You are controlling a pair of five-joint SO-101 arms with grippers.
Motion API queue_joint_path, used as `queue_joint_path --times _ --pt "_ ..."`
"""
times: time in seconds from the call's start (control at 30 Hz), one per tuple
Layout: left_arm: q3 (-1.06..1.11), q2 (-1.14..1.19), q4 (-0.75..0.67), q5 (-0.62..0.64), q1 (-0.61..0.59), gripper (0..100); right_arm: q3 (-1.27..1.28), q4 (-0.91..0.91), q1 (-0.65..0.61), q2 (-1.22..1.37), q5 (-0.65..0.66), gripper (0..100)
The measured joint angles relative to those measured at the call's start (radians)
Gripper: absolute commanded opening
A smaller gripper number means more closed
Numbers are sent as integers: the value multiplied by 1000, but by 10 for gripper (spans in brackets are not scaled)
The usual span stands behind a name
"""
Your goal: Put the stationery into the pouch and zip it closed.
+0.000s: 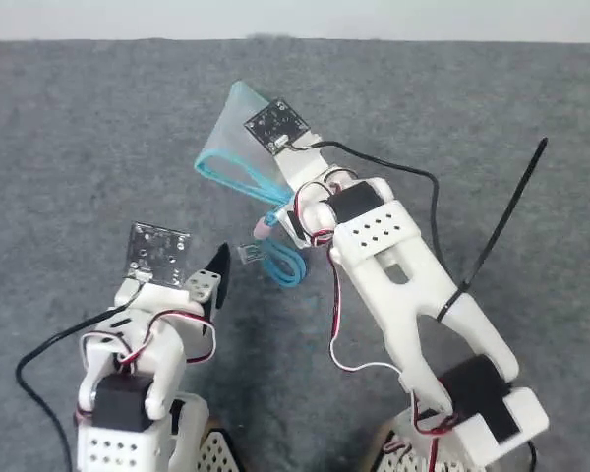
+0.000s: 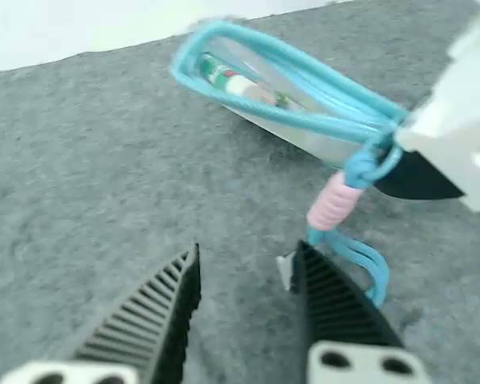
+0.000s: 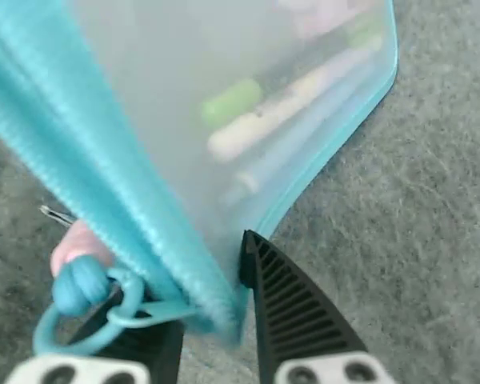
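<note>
surface: fuzzy grey felt-like tabletop (image 1: 79,147), runs pretty much edge to edge
backdrop: plain pale strip (image 1: 275,18) behind its far edge

The frosted clear plastic pouch (image 1: 232,128) has a turquoise zip edge, a blue cord (image 2: 368,256) with a pink bead (image 2: 334,206); the felt table cover (image 1: 79,128) is plain grey.

One pouch (image 1: 231,133), one pink bead (image 2: 334,202) on one blue cord (image 2: 360,256), one bench (image 1: 79,147). Two hands: left hand (image 2: 248,304), right hand (image 3: 212,336). The pens (image 3: 256,128) inside the pouch are too blurred to count.
</note>
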Motion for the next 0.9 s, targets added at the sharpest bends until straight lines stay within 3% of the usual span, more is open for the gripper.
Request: queue_joint_path --times 0.27,0.63,0.9 --pt "54 6 -38 0 95 291 91 6 -87 -72 -12 6" --pt "132 6 -114 0 97 287 304 28 -115 -373 -15 6" --pt "222 8 -236 0 106 137 334 28 -181 -407 -15 6"
